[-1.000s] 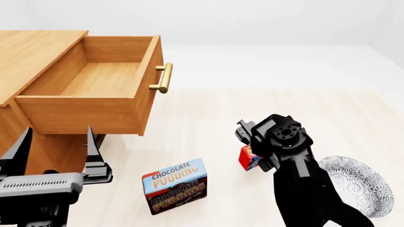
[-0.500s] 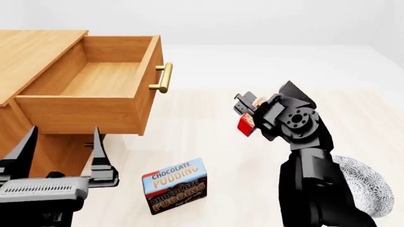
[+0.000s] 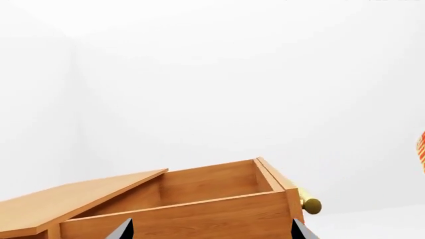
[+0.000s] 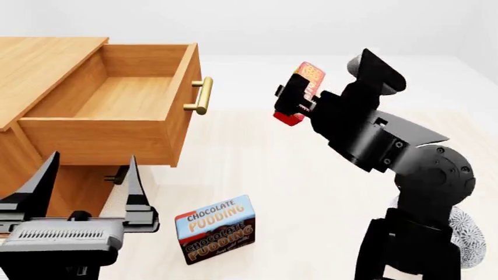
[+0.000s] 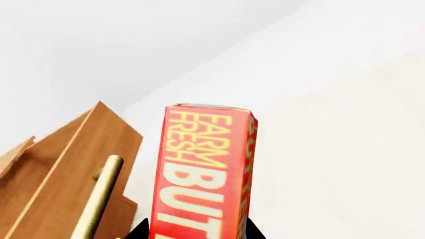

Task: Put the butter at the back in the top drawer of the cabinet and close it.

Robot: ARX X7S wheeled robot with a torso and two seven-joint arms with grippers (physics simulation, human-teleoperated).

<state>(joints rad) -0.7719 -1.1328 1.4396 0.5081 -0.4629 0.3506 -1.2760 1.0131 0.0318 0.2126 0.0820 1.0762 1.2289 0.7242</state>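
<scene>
My right gripper is shut on the butter, a red-and-orange carton, and holds it in the air to the right of the top drawer. That drawer is pulled fully out of the wooden cabinet and is empty, its brass handle facing the carton. The right wrist view shows the butter between the black fingertips, with the drawer front and handle beside it. My left gripper is open, low in front of the cabinet. In the left wrist view the open drawer lies beyond the two fingertips.
A brown-and-blue Chocolate Pudding box stands on the floor between my arms. A white patterned bowl sits at the lower right, mostly hidden behind my right arm. Pale floor stretches beyond the drawer front.
My right arm has lifted the butter from near floor level up to the height of the drawer's handle and slightly left. The left gripper has edged up and right.
</scene>
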